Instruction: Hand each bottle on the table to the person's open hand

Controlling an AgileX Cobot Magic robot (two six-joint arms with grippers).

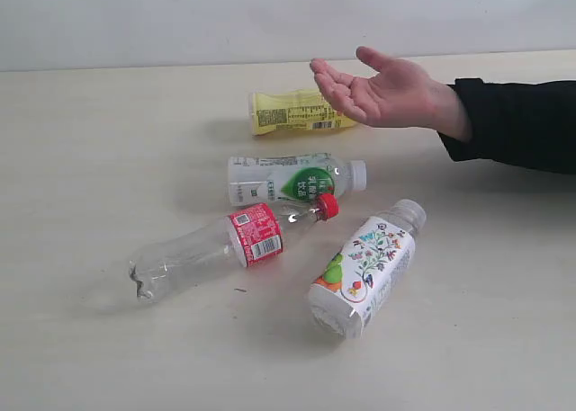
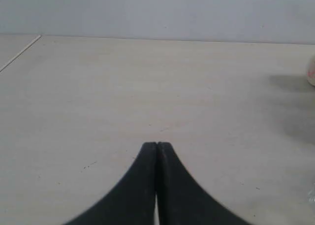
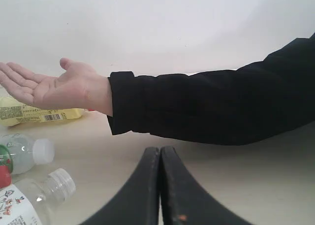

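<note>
Four bottles lie on the beige table (image 1: 81, 159). The yellow bottle (image 1: 292, 111) is farthest back, partly behind the person's open hand (image 1: 382, 92). In front of it lie the green-white labelled bottle (image 1: 292, 179), then the crushed clear bottle (image 1: 225, 245) with red label and cap, and the floral-label bottle (image 1: 367, 267) at front right. Neither gripper shows in the exterior view. My left gripper (image 2: 157, 145) is shut on nothing over bare table. My right gripper (image 3: 160, 149) is shut, empty, below the person's black sleeve (image 3: 211, 107); the hand (image 3: 54, 89) and three of the bottles lie beyond it.
The person's forearm in a black sleeve (image 1: 513, 123) reaches in from the right above the table. A pale wall (image 1: 270, 15) runs behind the table's far edge. The table's corner edge (image 2: 19, 52) shows in the left wrist view.
</note>
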